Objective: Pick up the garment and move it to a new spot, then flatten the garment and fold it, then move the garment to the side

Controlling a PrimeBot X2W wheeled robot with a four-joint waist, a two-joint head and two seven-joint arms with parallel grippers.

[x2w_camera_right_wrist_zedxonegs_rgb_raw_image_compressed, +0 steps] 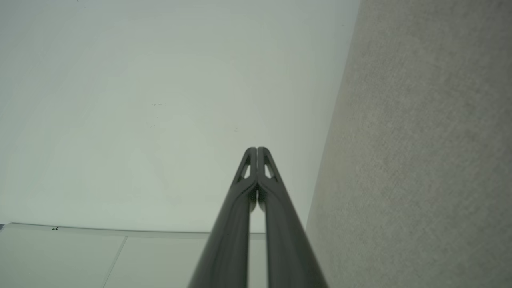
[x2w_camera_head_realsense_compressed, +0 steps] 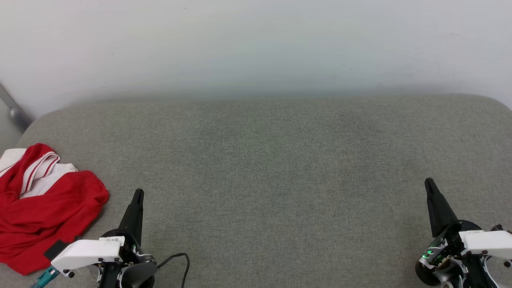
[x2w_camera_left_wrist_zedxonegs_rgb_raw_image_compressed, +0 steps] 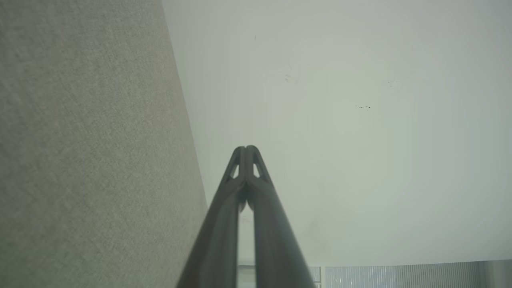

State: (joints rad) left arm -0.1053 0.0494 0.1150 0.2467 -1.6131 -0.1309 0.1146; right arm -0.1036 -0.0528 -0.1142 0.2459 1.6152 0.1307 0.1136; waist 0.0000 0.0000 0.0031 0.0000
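The garment (x2w_camera_head_realsense_compressed: 44, 208), red with white parts and red-white striped trim, lies crumpled at the left edge of the grey fabric-covered surface (x2w_camera_head_realsense_compressed: 264, 168). My left gripper (x2w_camera_head_realsense_compressed: 138, 195) is just to its right, apart from the cloth, fingers pressed together and empty. In the left wrist view the same gripper (x2w_camera_left_wrist_zedxonegs_rgb_raw_image_compressed: 246, 149) shows its tips touching, pointed at the pale wall. My right gripper (x2w_camera_head_realsense_compressed: 429, 183) sits at the lower right, far from the garment, also shut and empty. The right wrist view shows that gripper (x2w_camera_right_wrist_zedxonegs_rgb_raw_image_compressed: 256, 150) with tips closed against each other.
A pale wall (x2w_camera_head_realsense_compressed: 256, 48) rises behind the grey surface. A grey metal bar (x2w_camera_head_realsense_compressed: 14, 110) leans at the far left. A black cable (x2w_camera_head_realsense_compressed: 180, 260) loops beside my left wrist. The grey surface stretches wide between the two grippers.
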